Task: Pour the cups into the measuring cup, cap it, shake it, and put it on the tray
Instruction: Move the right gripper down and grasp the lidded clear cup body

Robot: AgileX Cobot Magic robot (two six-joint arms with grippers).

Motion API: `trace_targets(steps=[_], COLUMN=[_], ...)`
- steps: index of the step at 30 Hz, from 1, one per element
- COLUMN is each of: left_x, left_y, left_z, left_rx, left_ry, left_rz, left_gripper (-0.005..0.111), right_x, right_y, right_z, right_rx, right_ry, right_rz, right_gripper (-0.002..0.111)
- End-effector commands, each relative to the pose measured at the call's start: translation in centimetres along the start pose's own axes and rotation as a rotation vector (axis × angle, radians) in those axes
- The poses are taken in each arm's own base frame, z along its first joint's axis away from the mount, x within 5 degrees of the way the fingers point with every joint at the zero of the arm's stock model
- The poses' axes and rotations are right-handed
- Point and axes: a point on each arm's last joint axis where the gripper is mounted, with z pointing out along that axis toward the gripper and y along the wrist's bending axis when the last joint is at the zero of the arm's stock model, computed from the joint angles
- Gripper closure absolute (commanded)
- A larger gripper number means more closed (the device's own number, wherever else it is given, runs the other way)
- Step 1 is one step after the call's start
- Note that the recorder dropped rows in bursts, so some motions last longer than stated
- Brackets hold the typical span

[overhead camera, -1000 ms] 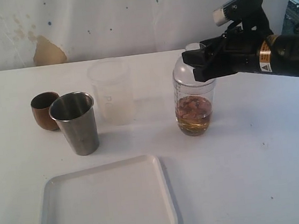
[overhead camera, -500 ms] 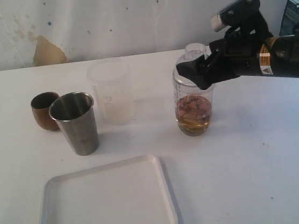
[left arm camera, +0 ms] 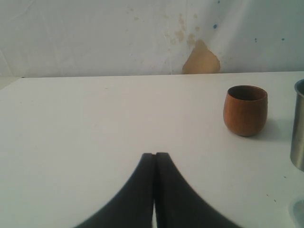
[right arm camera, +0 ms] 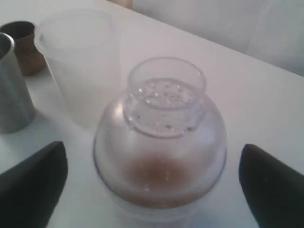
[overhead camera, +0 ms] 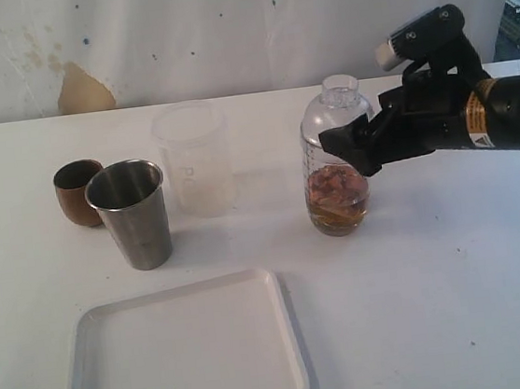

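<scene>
Tray (overhead camera: 101, 363) lies bare up front; capped measuring cup (overhead camera: 338, 195) stands well behind it, on the right.

Measuring cup is upright, long axis vertical, with brown contents low in the body. The 3 cups, frosted cup (overhead camera: 195, 160), steel tumbler (overhead camera: 133, 214) and wooden cup (overhead camera: 79, 192), stand apart on its left. Right gripper (overhead camera: 354, 149) sits level at the cup's right side, jaws spread wide and holding nothing. In the wrist view the cup's shoulder lines up between the 2 fingers, touching neither. So I'd call the grab a plain sideways close on the body, below the domed lid (overhead camera: 340, 91). Left gripper (left arm camera: 154, 190) is pinched together on nothing, far over by the wooden cup, so the right arm is clearly nearer.
</scene>
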Motion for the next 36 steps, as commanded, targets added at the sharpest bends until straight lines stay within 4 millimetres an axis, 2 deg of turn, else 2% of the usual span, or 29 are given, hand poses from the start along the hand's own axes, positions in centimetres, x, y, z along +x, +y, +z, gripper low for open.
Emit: trace_targets(steps=[1,13,22,31,36], left_x=[0.1,0.1,0.1,0.1,0.1], left_y=[0.0,0.0,0.0,0.0,0.0], left_z=[0.0,0.0,0.0,0.0,0.0], left_rx=[-0.002,-0.002,-0.002,-0.002,-0.002], left_ry=[-0.008,-0.008,-0.008,-0.008,-0.008], left_rz=[0.004,0.004,0.004,0.004,0.004], left_gripper=[0.107,0.107,0.107,0.107,0.107], right_x=[1.3,3.8,6.8,8.5,8.9], right_y=[-0.4,0.6,0.0,0.3,-0.3], right_z=[0.7,3.1,5.2,7.1,7.7], right_rx=[0.021,-0.166,-0.149,-0.224,-0.160], right_ry=[0.055,0.044,0.096,-0.065,-0.121], right_rz=[0.008,0.048,0.073,0.001,0.038], right_gripper=[0.018,0.018,0.018,0.018,0.018])
